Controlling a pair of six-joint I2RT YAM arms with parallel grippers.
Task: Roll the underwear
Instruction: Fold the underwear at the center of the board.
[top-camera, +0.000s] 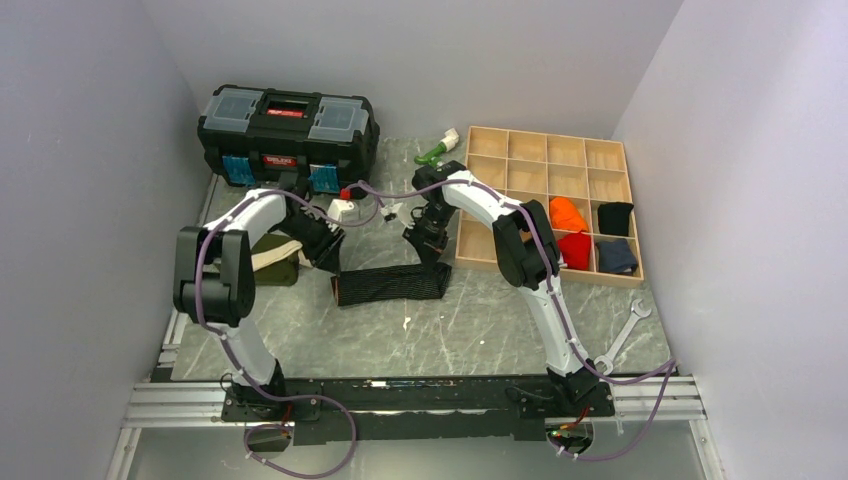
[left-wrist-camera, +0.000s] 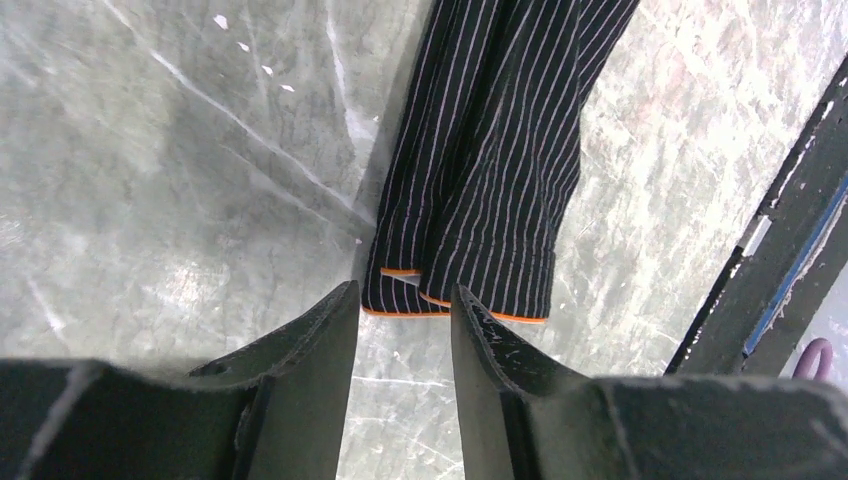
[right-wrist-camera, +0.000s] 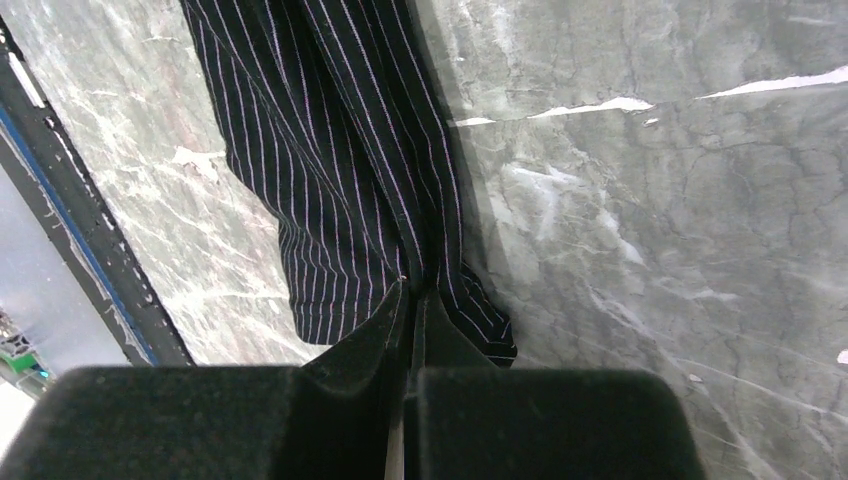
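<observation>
The underwear (top-camera: 390, 284) lies folded into a strip in the middle of the worktop (top-camera: 470, 330). Your right end effector (right-wrist-camera: 415, 290) pinches its 3 o'clock end, while the left end effector (left-wrist-camera: 405, 290) gapes empty at its 9 o'clock end. Pull from the right alone and the unpinned end could drag, spoiling the roll.

Your overhead view is evenly lit and sharp, shadows soft. In wrist views the surface (left-wrist-camera: 150, 150) glares pale; the 6 o'clock foreground is dark, blurred.
</observation>
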